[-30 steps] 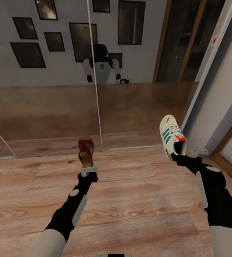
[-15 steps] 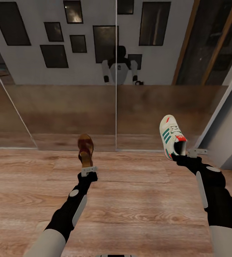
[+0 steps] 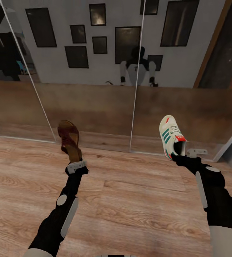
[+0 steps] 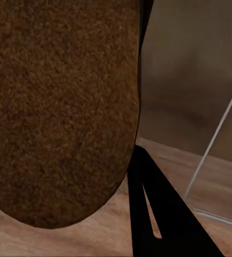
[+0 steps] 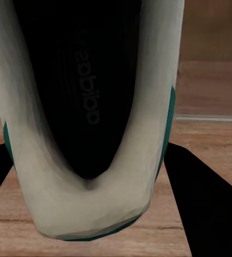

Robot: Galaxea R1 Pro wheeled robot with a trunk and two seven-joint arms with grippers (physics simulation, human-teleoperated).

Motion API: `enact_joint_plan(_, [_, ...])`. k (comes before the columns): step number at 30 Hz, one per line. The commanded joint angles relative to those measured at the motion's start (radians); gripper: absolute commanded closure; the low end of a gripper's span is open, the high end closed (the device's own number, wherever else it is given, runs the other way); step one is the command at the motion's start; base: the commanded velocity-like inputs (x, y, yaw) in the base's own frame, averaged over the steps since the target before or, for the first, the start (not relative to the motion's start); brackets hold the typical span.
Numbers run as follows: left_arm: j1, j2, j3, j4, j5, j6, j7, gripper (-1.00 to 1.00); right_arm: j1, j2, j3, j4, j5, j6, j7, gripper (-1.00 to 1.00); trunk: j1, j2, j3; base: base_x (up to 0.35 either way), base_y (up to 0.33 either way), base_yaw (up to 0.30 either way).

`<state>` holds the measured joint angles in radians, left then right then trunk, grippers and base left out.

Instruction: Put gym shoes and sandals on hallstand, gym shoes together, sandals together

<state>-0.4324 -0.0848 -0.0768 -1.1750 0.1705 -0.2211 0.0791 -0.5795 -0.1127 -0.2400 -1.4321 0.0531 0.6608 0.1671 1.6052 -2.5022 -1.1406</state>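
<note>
Each gripper is closed on one shoe above the wood-plank floor, the left gripper on a dark brown leather sandal and the right gripper on a cream-white sneaker with green stripes, so I judge racking is yet to come.

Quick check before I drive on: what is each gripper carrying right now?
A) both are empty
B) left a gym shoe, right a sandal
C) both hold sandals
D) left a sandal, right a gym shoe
D: in the head view the left gripper holds a brown sandal by its heel end, and the right gripper holds a cream gym shoe with green stripes, both lifted off the wood floor.
</note>
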Motion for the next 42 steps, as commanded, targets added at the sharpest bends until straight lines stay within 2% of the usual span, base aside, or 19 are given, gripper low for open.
enact_joint_plan(1, [0.005,0.002,-0.003,-0.018,0.007,0.037,0.007,1.00,0.000,0.005,-0.001,-0.001,0.005,0.005,0.006,1.00,0.000,0.000,-0.001,0.000,0.000,0.296])
enact_joint_plan(3, [0.006,0.003,-0.003,-0.035,0.008,0.091,0.007,1.00,-0.001,0.008,-0.001,-0.001,0.005,0.005,0.006,1.00,0.000,0.000,-0.001,0.000,0.000,0.296])
enact_joint_plan(4, [0.008,0.004,-0.003,-0.067,0.008,0.142,0.007,1.00,-0.001,0.010,-0.002,-0.001,0.005,0.005,0.006,1.00,0.000,0.000,-0.001,0.000,0.000,0.296])
enact_joint_plan(9, [0.009,0.008,-0.002,-0.100,0.009,0.241,0.007,1.00,0.000,0.011,-0.002,-0.001,0.005,0.005,0.006,1.00,0.000,0.000,-0.001,0.000,0.000,0.296])
enact_joint_plan(19, [0.009,0.007,-0.005,-0.130,0.011,0.254,0.007,1.00,-0.001,0.012,-0.002,0.001,0.004,0.005,0.006,1.00,0.000,0.000,0.004,0.000,0.000,0.296])
enact_joint_plan(42, [0.009,0.005,-0.008,-0.132,0.011,0.255,0.007,1.00,0.000,0.011,-0.002,-0.001,0.005,0.005,0.007,1.00,0.000,0.000,0.021,0.000,0.000,0.292])
